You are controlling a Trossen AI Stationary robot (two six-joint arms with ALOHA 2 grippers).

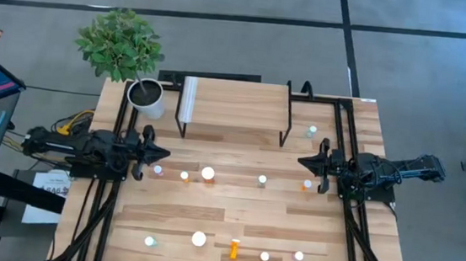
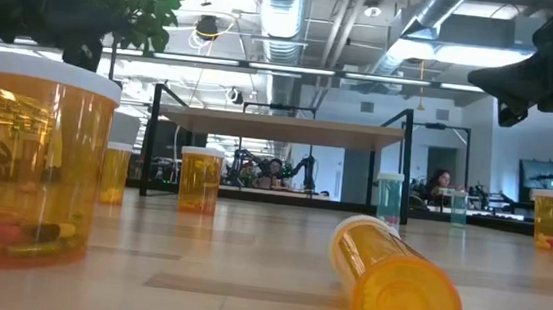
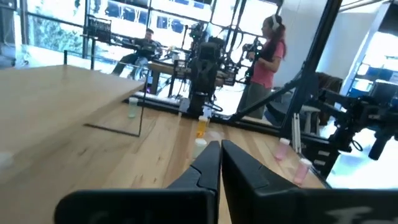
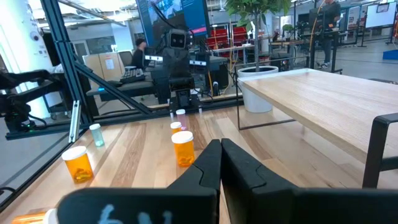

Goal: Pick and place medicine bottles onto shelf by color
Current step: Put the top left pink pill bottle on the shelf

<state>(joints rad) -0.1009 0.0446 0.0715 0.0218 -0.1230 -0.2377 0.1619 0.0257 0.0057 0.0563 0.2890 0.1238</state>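
The shelf (image 1: 235,105), a light wood platform on thin black legs, stands at the table's far middle with nothing on top. Small medicine bottles stand in a loose row across the middle (image 1: 184,175) (image 1: 262,180) and along the near edge (image 1: 264,256). A wide-capped orange one (image 1: 208,174) stands in the middle row, another (image 2: 30,159) near the front. One orange bottle (image 1: 234,249) lies on its side. A teal bottle (image 1: 311,131) stands right of the shelf. My left gripper (image 1: 166,152) (image 3: 219,149) is shut and level at the left edge. My right gripper (image 1: 302,161) (image 4: 219,146) is shut and level at the right edge.
A white plant pot (image 1: 147,98) with a leafy plant stands at the far left corner, beside the shelf. Black frame rails (image 1: 345,149) run along both table sides. People sit and stand in the room beyond the table.
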